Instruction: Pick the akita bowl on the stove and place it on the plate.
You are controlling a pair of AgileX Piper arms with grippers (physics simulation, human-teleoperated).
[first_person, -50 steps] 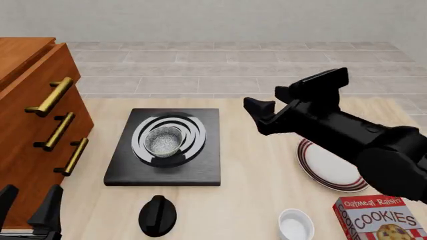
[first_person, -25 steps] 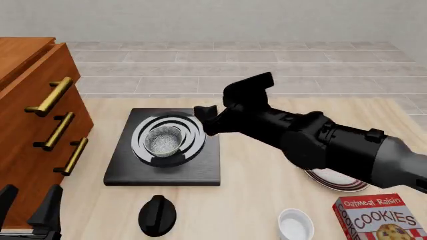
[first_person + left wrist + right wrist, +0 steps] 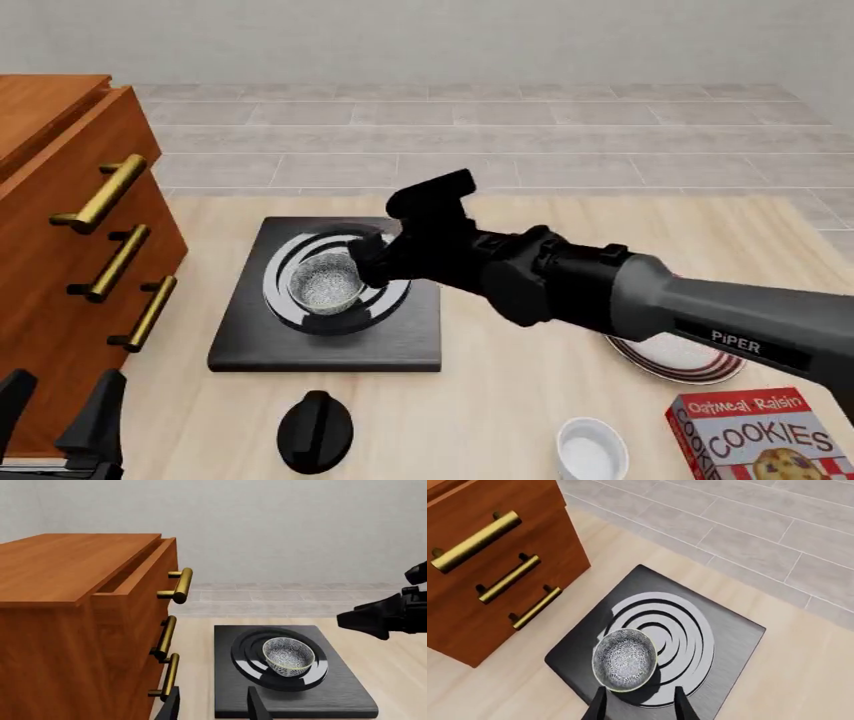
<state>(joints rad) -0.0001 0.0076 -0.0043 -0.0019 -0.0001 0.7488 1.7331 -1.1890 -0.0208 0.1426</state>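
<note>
The akita bowl (image 3: 327,282) (image 3: 288,655) (image 3: 624,659) sits on the silver burner rings of the black stove (image 3: 387,340) (image 3: 340,692) (image 3: 730,630). My right gripper (image 3: 366,258) (image 3: 639,706) hovers just right of the bowl and above its rim, open, with nothing between the fingers. The right arm covers the back part of the red-striped plate (image 3: 678,362), leaving its front part in view. My left gripper (image 3: 60,395) (image 3: 213,707) stands open at the near left corner, far from the bowl.
A wooden drawer cabinet (image 3: 67,230) (image 3: 80,610) (image 3: 480,555) with brass handles stands left of the stove. Near the front edge are a round black knob (image 3: 315,430), a plain white bowl (image 3: 591,452) and a cookies box (image 3: 763,440).
The right arm swung left from above the plate to over the stove, bringing its gripper beside the bowl. The bowl and the left arm have not moved.
</note>
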